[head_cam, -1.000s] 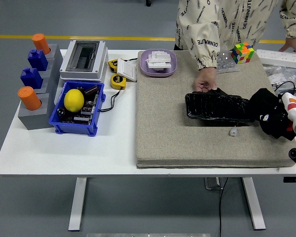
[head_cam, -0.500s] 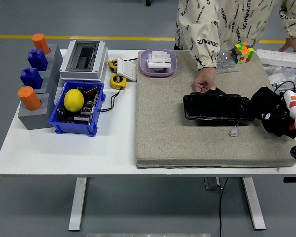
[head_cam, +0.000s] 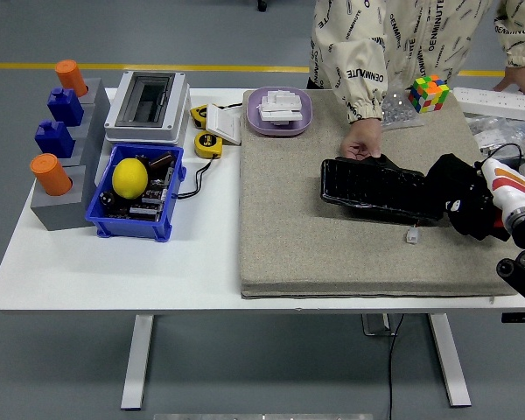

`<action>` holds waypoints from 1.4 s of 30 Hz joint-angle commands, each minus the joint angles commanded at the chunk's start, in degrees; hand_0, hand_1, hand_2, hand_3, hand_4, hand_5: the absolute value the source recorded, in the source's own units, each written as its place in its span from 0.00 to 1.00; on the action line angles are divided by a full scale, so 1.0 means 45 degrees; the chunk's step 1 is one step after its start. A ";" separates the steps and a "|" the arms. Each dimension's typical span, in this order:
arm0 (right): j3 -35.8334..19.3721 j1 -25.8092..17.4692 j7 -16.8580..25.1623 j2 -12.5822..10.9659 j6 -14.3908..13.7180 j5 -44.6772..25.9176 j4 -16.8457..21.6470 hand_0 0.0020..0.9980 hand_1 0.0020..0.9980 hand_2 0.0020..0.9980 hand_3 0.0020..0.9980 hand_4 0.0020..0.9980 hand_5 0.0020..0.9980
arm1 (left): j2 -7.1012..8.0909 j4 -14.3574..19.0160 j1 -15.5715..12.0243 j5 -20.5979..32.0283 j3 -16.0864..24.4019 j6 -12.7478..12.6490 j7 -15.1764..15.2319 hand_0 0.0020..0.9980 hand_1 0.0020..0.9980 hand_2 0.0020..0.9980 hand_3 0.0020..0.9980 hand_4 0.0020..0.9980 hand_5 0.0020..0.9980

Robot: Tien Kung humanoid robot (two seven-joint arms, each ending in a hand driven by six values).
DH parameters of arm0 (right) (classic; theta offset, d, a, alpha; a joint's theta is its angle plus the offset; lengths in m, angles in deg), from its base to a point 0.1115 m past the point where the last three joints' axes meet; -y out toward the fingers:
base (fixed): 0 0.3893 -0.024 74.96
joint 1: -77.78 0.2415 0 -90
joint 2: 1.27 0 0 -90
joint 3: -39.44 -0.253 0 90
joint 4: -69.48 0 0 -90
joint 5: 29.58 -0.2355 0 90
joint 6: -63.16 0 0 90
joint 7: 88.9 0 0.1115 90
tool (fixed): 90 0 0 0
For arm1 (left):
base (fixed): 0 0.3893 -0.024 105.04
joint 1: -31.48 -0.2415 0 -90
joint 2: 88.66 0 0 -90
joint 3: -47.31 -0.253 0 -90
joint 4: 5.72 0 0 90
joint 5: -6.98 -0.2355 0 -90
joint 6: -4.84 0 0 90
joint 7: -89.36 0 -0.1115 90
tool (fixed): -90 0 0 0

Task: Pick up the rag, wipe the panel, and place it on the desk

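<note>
A white counter (head_cam: 87, 271) carries a large grey-brown mat (head_cam: 332, 236) over its right half. On the mat lies a glossy black panel (head_cam: 372, 186), long axis running left to right, tilted slightly so its right end sits nearer. The right hand (head_cam: 459, 203), white with orange-red stripes, comes in from the right edge and rests at the panel's right end; a dark mass there may be the rag, but it cannot be told apart from the black fingers, so whether the hand is clamped, together or apart cannot be told. A person stands at the far side; one hand of the person (head_cam: 362, 143) touches the panel's far left edge. A small white piece (head_cam: 413, 234) lies on the mat just near of the panel.

At the mat's far right corner stands a colour cube (head_cam: 430, 93). A purple tray (head_cam: 281, 111) with white pieces sits at the far edge, left of the person. Left of the mat: a white box (head_cam: 148, 107) with a dark window, two yellow tape measures (head_cam: 209, 143), and a blue bin (head_cam: 136, 194) holding a lemon (head_cam: 129, 177). At the far left, a grey stepped block (head_cam: 66, 197) bears orange and blue pegs.
</note>
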 joint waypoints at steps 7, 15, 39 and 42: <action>0.0522 0.0364 -0.0066 -0.0090 0.0090 0.0062 0.0432 0.29 0.41 0.44 0.48 0.96 0.16 | 0.0039 -0.0025 -0.0038 -0.0007 0.0000 -0.0011 -0.0003 0.61 0.64 0.66 0.56 0.63 0.44; 0.0676 0.0754 -0.0103 0.0154 0.0086 0.0053 0.0472 0.29 0.41 0.44 0.48 0.96 0.17 | 0.0075 -0.0012 -0.0049 -0.0018 -0.0018 -0.0012 -0.0001 0.61 0.64 0.66 0.56 0.63 0.44; 0.1771 0.1634 0.0012 0.2269 -0.0075 -0.0205 0.0354 0.29 0.41 0.44 0.48 0.96 0.17 | 0.0095 -0.0019 0.0011 -0.0035 -0.0073 -0.0019 -0.0005 0.61 0.64 0.66 0.56 0.63 0.44; 0.2141 0.1874 0.0008 0.2590 -0.0066 -0.0234 0.0390 0.29 0.41 0.44 0.48 0.96 0.17 | 0.0119 -0.0012 0.0037 -0.0044 -0.0084 -0.0022 -0.0004 0.61 0.64 0.66 0.56 0.63 0.44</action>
